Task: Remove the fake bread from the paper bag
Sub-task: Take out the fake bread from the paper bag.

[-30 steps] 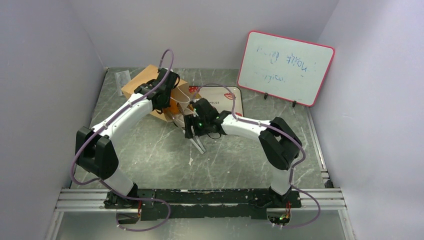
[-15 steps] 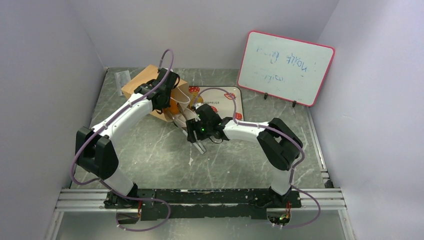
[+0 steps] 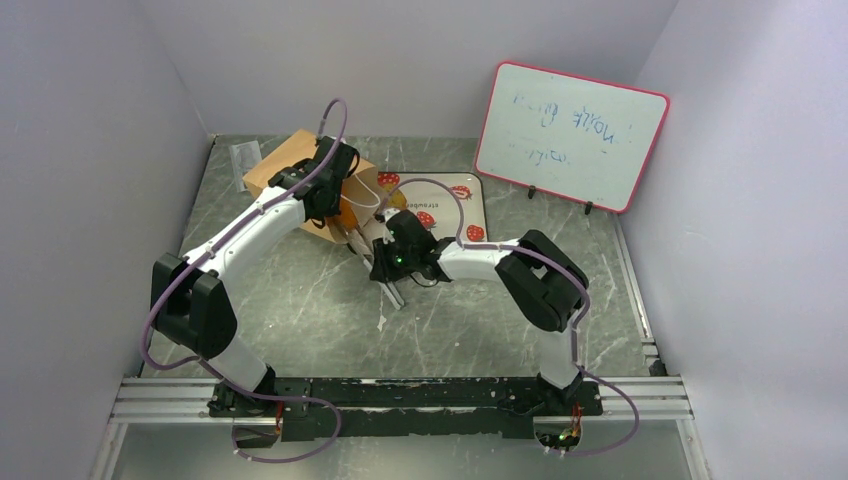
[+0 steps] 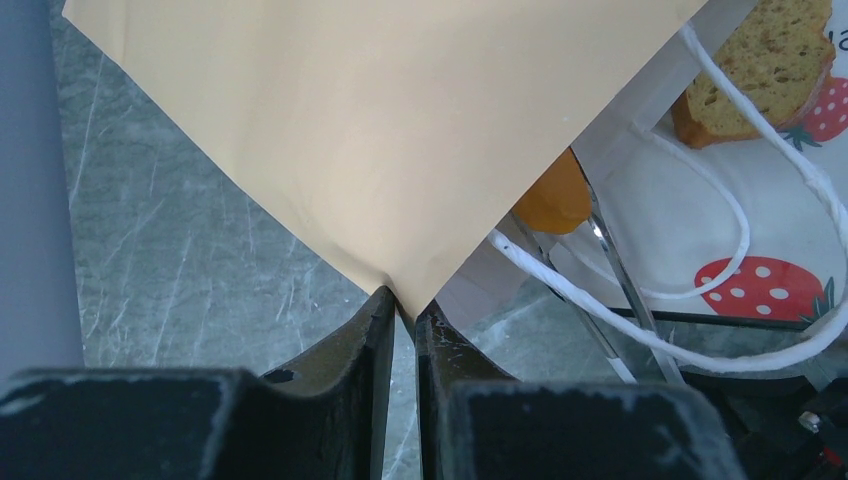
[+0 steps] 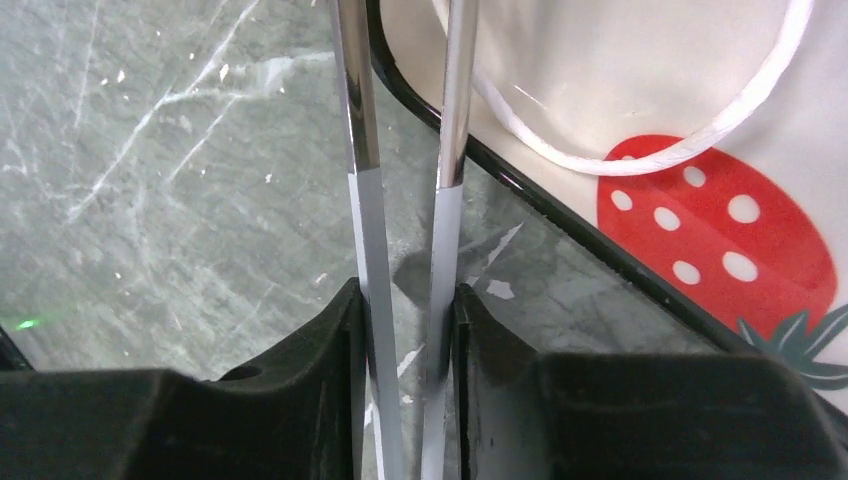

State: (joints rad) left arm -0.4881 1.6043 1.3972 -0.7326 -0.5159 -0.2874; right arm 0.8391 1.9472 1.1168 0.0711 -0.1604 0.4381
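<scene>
The tan paper bag (image 3: 288,167) lies at the back left, its mouth toward the tray. My left gripper (image 4: 404,312) is shut on a corner of the bag's paper (image 4: 380,130) and shows in the top view (image 3: 335,208). My right gripper (image 5: 405,330) is shut on the slim silver tongs (image 5: 357,200), also seen in the top view (image 3: 388,262). The tongs' tips (image 4: 600,250) reach to an orange bread piece (image 4: 553,195) at the bag's mouth. A brownish bread slice (image 4: 765,65) lies on the strawberry-print tray (image 4: 700,220).
The bag's white cord handles (image 4: 640,330) trail over the tray's edge (image 5: 560,215). A whiteboard (image 3: 570,135) stands at the back right. A small clear packet (image 3: 245,153) lies at the back left. Walls close in both sides.
My right arm has swung a little left and lower with the tongs, uncovering more of the tray. My left arm and the bag have not moved.
</scene>
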